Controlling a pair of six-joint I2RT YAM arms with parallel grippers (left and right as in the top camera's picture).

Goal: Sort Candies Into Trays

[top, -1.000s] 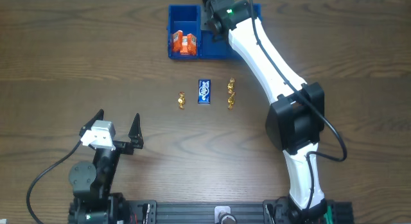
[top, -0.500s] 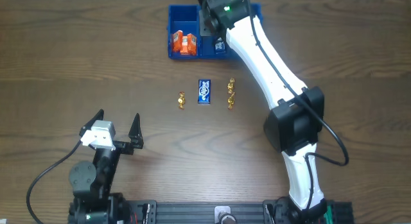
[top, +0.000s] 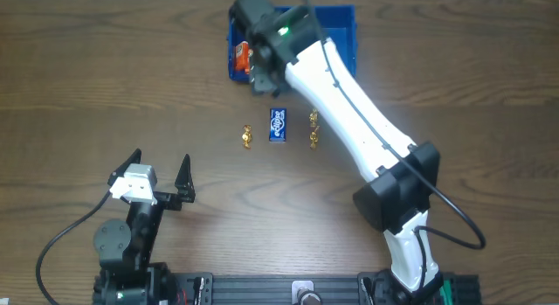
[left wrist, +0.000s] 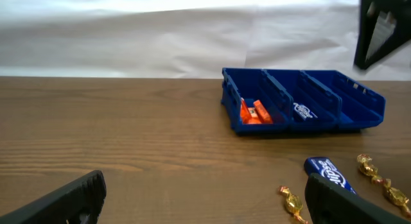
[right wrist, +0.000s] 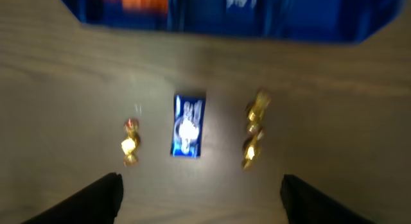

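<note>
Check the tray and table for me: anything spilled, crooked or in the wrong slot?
Nothing stands out. The tray sits flat, with orange candies in one end slot and a blue candy in the middle slot. A blue bar and three gold candies lie loose on the table, not yet sorted.

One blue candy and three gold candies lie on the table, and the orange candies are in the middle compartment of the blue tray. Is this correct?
Not quite: the orange candies are in an end compartment of the blue tray, on the left arm's side, as the left wrist view shows. The rest is right.
</note>
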